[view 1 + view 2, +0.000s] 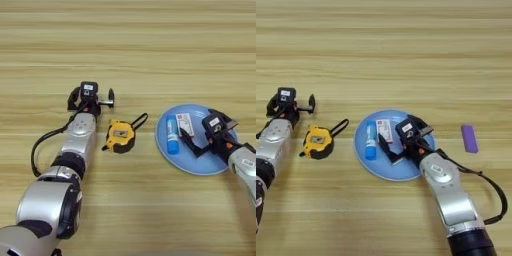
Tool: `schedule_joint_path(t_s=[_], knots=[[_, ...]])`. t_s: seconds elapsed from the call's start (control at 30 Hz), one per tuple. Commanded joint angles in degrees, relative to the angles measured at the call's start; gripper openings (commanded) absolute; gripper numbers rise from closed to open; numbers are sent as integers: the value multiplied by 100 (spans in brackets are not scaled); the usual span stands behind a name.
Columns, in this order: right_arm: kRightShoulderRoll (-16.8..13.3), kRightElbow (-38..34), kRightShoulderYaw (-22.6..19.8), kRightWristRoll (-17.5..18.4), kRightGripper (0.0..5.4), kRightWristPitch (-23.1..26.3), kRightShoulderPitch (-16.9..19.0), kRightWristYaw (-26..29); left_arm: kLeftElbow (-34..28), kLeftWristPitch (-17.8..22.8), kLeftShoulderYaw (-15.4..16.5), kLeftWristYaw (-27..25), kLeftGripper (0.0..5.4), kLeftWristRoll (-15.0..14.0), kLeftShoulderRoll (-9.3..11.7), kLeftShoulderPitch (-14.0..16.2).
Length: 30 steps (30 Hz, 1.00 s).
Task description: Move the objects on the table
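Blue plate (363,162) holds tube (371,136) and pack (384,130); right gripper (387,148) spread, left gripper (102,97) unclear.

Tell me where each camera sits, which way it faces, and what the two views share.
Left eye view: on the head, looking down at the table; shows the whole left arm and left hand, with only the right hand.
Right eye view: same spot, reaching further right; adds the purple block.
Shared: blue plate, blue tube, white pack, tape measure.

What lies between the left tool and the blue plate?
The yellow tape measure lies on the table, between the left tool and the blue plate. Both eye views show it; bare wood fills the remaining stretch.
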Motion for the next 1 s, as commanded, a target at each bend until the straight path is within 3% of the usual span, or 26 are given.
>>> schedule_joint_path(t_s=[0.03, 0.63, 1.0], knots=[[-17, -39, 88, -59, 534, 153, 144, 22, -11, 23, -34, 22, 540, 71, 6, -69], [-78, 227, 333, -142, 534, 235, 286, 89, -10, 27, -31, 21, 540, 68, 6, -74], [18, 721, 315, -118, 534, 90, 51, -3, -9, 24, -31, 21, 540, 68, 7, -70]])
